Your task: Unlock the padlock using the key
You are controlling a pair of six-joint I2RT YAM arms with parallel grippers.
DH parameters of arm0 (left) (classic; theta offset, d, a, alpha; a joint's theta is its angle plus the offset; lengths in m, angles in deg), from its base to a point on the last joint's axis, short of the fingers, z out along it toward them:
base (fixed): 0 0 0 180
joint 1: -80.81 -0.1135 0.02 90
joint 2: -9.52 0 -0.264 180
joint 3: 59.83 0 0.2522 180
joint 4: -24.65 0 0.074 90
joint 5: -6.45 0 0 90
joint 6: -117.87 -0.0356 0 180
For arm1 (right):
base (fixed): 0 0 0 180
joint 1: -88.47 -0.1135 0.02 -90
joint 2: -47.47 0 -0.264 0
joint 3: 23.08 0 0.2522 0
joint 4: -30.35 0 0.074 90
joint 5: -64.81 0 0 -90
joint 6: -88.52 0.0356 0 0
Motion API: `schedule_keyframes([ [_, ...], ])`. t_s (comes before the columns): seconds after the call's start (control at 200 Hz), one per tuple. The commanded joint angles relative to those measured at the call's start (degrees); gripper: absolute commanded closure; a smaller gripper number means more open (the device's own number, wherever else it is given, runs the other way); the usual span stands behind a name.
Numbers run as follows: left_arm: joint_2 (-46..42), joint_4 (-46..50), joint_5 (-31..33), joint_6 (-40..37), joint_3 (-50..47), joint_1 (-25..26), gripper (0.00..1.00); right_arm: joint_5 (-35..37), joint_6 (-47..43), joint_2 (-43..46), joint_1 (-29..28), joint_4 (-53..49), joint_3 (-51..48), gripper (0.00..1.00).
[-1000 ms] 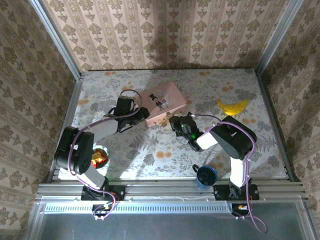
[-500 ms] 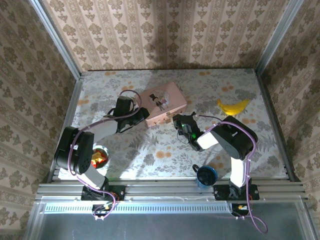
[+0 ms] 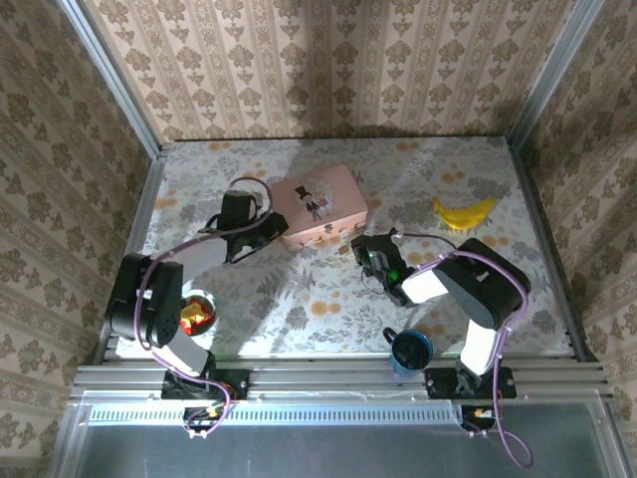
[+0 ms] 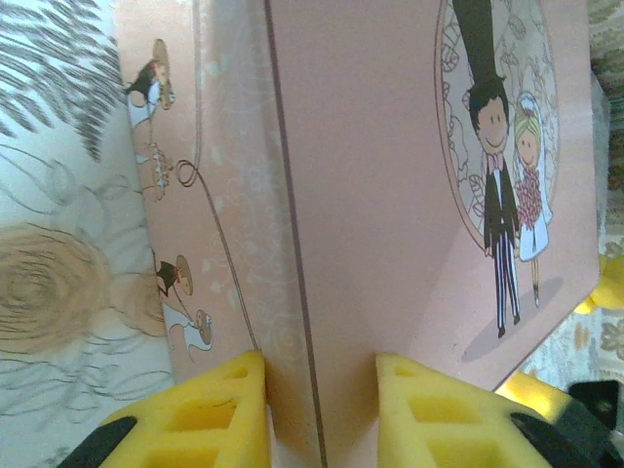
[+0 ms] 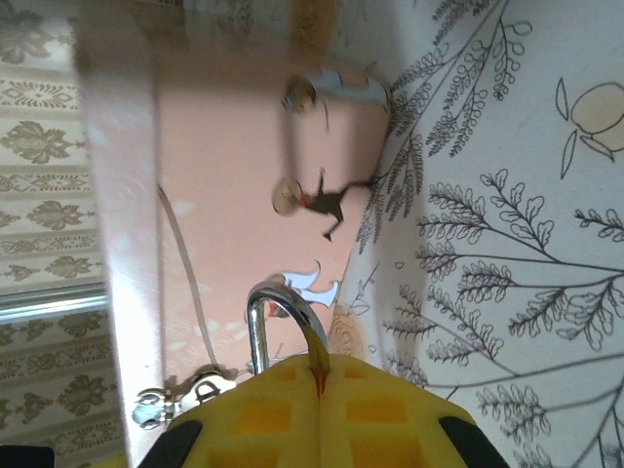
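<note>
Risk of padlock [image 5: 255, 331] twisting loose from clenched right gripper [image 5: 317, 369], near table [image 3: 328, 169] middle beside pink box [image 4: 390, 195], through jolt from left gripper [image 4: 320, 375], straddling box edge, grip impossible to tell.

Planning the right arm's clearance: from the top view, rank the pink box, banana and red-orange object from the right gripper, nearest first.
1. pink box, just beyond and left of the right gripper.
2. banana, toward the far right.
3. red-orange object, near-left corner.
</note>
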Motion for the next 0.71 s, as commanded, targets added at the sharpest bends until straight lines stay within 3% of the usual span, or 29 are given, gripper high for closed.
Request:
schedule_keyframes([
  [0.0,0.3,10.6,6.3,-2.6,-0.5,-2.9,0.62,3.5,-5.6,5.9,-0.3,-4.9,-0.8,1.00],
  [0.335,1.5,10.3,6.9,-5.1,6.9,-5.2,0.21,5.0,-20.1,21.1,-1.2,-31.2,3.8,1.00],
  [0.535,7.0,9.7,3.0,-7.5,13.5,-5.7,0.21,1.6,-25.8,25.6,0.2,-45.4,7.7,1.00],
  [0.7,12.5,8.9,-0.3,-6.5,18.4,-5.9,0.34,-3.6,-28.9,26.5,3.5,-53.0,9.7,1.00],
])
